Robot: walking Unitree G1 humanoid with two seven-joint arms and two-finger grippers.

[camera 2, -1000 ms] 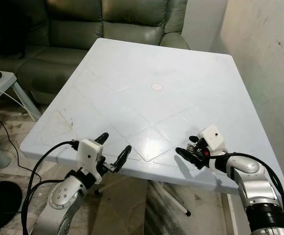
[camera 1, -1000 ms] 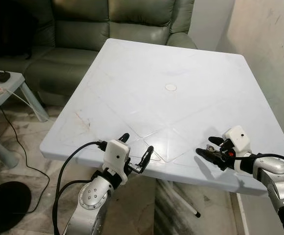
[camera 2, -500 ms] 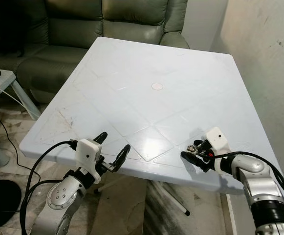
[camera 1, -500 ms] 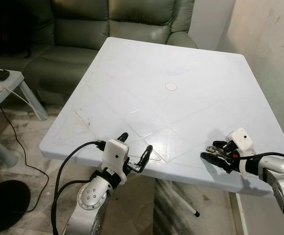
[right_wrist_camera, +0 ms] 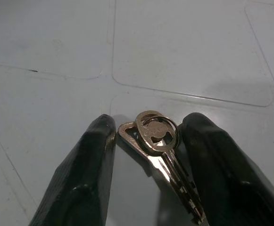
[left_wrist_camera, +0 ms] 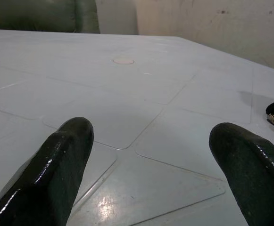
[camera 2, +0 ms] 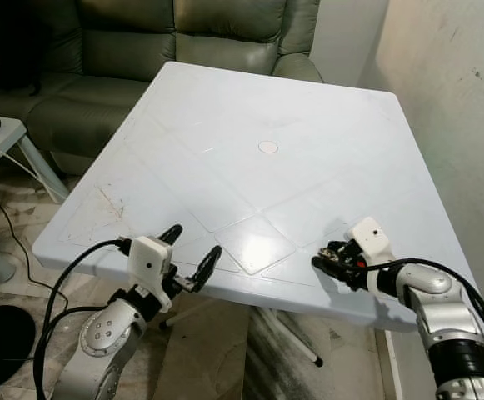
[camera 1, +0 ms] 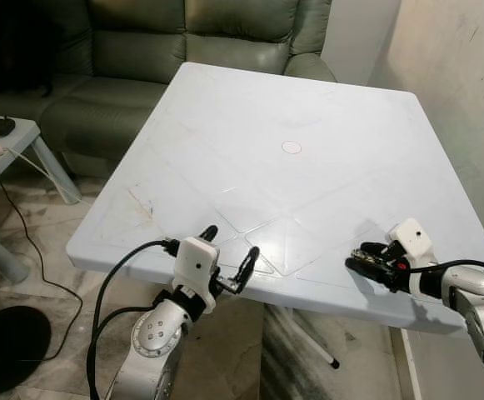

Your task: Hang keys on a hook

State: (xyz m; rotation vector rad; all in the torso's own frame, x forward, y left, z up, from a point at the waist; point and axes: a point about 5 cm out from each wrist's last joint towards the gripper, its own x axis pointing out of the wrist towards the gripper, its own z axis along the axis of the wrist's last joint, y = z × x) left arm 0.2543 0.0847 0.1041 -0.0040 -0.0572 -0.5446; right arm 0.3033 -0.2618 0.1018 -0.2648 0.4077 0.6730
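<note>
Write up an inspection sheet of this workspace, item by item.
Surface: white table, scuffed near its left edge, small round cap at centre.
Job's things: keys on a ring, between the right gripper's fingers; hook: nothing seen.
Clutter: nothing seen on the table.
Grippers: right gripper at the table's near right part, fingers either side of the keys; left gripper open at the near edge.
Cables: black cable across the floor, left.
Surroundings: green sofa behind, side table left, wall right.

White square bench point(camera 1: 250, 150), surface scored in diamond panels, round cap point(camera 1: 291, 147) at centre. Keys point(right_wrist_camera: 158, 141) lie near its right front edge.
</note>
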